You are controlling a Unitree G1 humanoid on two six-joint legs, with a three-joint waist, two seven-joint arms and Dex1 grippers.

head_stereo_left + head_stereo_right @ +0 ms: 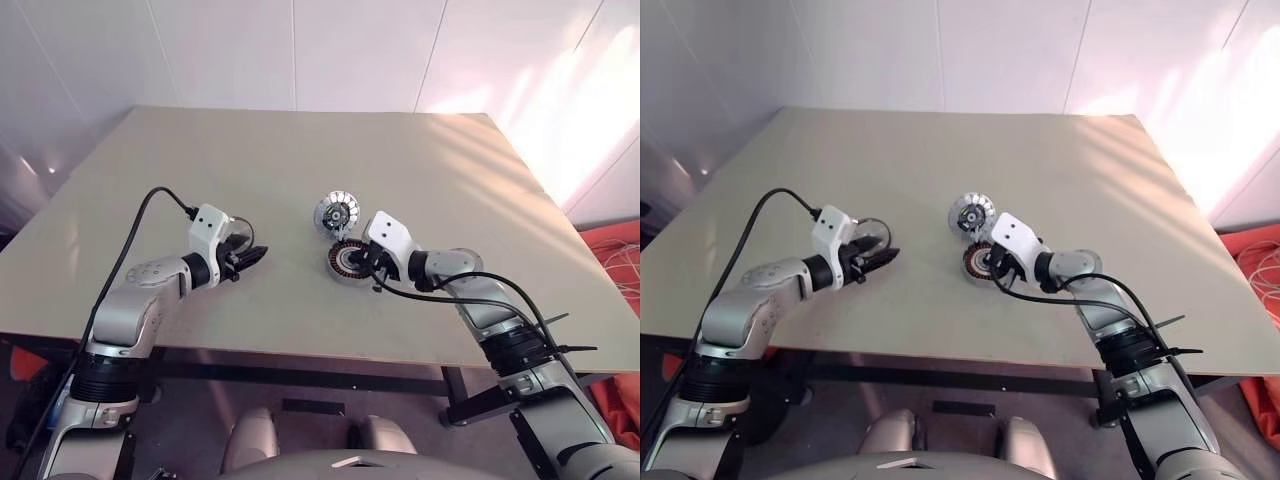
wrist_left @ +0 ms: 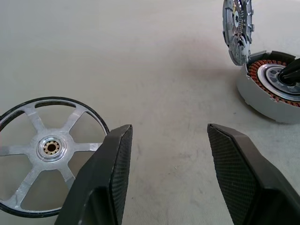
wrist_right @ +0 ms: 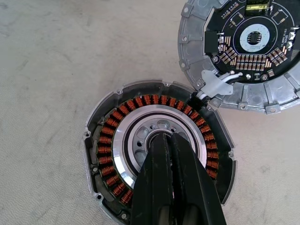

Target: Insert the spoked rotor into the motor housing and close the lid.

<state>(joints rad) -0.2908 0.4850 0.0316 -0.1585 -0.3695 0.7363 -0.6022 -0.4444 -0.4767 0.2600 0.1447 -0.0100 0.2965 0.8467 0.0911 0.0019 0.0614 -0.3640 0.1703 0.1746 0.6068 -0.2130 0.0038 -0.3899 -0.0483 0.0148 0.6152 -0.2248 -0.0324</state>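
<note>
Right gripper (image 3: 161, 140), closed, pokes motor housing (image 3: 140, 122), lying flat.

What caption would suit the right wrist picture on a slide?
Shut right gripper poised over the pale centre of the copper-wound motor housing, a finned disc with a circuit board tilted against its rim.

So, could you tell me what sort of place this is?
Probably a plain test room: one bare table against white wall panels, with motor parts on it, a motor housing and a spoked rotor.

Silver arms, white wrists, black cables (ridged black fingers (image 2: 112, 173)).
</note>
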